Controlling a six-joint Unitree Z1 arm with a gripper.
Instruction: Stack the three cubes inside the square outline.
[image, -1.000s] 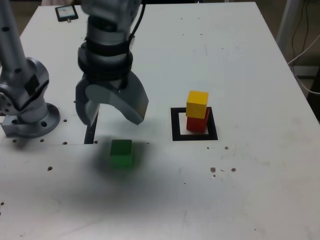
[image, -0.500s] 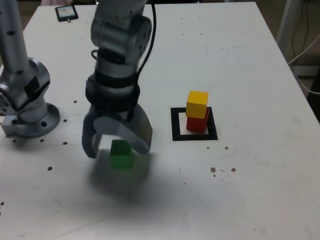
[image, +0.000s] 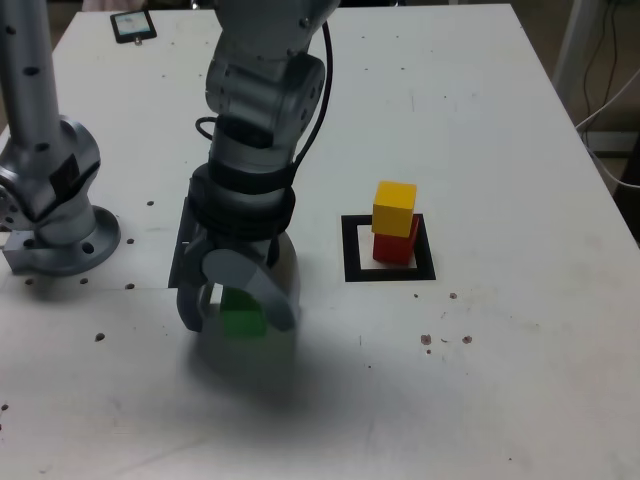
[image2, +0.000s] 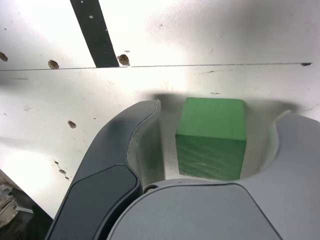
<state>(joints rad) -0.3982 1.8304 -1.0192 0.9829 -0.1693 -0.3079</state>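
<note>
The green cube (image2: 211, 137), matte with faint grain on its near face, sits on the white tabletop (image: 500, 120) between the jaws of the lowered claw (image: 238, 305), which stand apart with a gap on each side. Only the wrist view shows those gaps and the thin black strip (image2: 93, 32) beyond. Only the exterior view shows the yellow cube (image: 394, 208) stacked on the red cube (image: 398, 246) inside the square outline (image: 352, 250), to the exterior view's right of the claw.

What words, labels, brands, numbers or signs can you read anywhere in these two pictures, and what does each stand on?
None can be read.
The small dark flat device at the far corner of the white table has a pale screen, too small and blurred to read.
The green matte cube, yellow matte cube and red matte cube carry no markings.
</note>
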